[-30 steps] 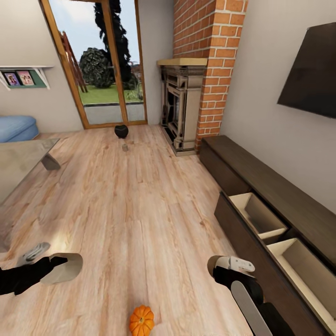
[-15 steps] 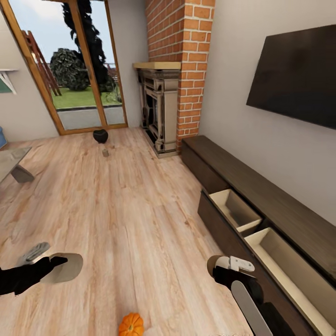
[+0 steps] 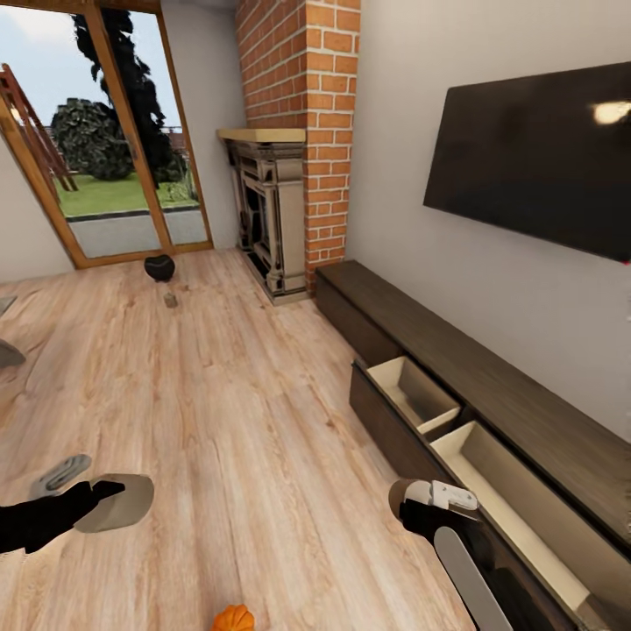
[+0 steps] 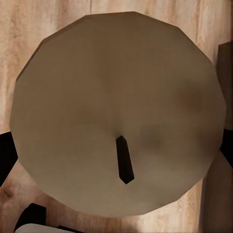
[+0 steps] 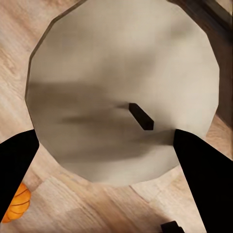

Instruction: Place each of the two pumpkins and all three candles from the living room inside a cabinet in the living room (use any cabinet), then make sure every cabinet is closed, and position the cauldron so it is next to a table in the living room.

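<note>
My left gripper (image 3: 103, 501) is shut on an off-white candle (image 4: 116, 111) whose dark wick faces the left wrist camera. Another candle (image 5: 121, 92) is gripped the same way by my right gripper (image 3: 410, 506), with the black fingers (image 5: 201, 174) on either side of it. An orange pumpkin (image 3: 232, 619) lies on the floor between my arms, and it also appears as the pumpkin (image 5: 17, 204) in the right wrist view. Far off by the glass door sits the black cauldron (image 3: 159, 267), with a small candle (image 3: 170, 300) on the floor just in front of it. The dark cabinet (image 3: 491, 368) runs along the right wall with two drawers (image 3: 412, 394) pulled open beside my right arm.
A brick chimney with a fireplace (image 3: 267, 219) stands at the cabinet's far end. A dark TV (image 3: 535, 158) hangs above the cabinet. A corner of the table (image 3: 5, 352) shows at the left edge. Wooden floor stretches ahead.
The whole picture has shifted left, so the camera has turned right toward the cabinet wall. Both grippers hold their candles as before.
</note>
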You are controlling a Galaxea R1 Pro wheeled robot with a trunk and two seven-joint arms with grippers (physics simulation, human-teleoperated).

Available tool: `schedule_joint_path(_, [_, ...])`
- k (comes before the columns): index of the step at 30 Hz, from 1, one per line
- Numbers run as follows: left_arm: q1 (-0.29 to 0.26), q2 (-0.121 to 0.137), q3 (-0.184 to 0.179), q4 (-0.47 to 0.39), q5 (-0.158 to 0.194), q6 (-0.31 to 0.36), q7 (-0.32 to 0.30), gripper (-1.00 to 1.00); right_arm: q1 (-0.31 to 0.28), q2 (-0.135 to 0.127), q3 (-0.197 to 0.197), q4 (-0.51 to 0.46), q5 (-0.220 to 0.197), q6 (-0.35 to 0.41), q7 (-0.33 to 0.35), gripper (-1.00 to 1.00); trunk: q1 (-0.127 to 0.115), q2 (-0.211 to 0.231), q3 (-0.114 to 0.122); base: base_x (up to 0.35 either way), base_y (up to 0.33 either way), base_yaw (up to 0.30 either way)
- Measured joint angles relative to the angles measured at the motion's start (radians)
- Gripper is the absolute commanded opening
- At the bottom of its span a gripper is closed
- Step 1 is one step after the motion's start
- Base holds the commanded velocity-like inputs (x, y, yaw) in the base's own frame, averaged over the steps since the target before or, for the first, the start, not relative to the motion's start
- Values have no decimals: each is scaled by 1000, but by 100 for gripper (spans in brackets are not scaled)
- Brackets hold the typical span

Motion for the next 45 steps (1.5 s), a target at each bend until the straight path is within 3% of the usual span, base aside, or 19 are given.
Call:
schedule_joint_path(9, [0, 0, 23, 4, 6, -1, 1, -100, 0, 0, 0, -1, 4, -1, -1, -100, -35, 63, 42, 0, 0, -90])
schedule_joint_path(14, [0, 0, 26, 6, 54, -1, 2, -100, 0, 0, 0, 0, 5, -1, -1, -100, -54, 98, 65, 0, 0, -8])
schedule_joint_path(17, [0, 0, 26, 7, 61, -1, 2, -100, 0, 0, 0, 0, 6, -2, 0, -100, -65, 119, 80, 0, 0, 0])
schedule_joint_path(45, [0, 0, 27, 6, 64, 1, 1, -100, 0, 0, -2, 0, -1, -3, 0, -100, -65, 119, 126, -42, 78, -21])
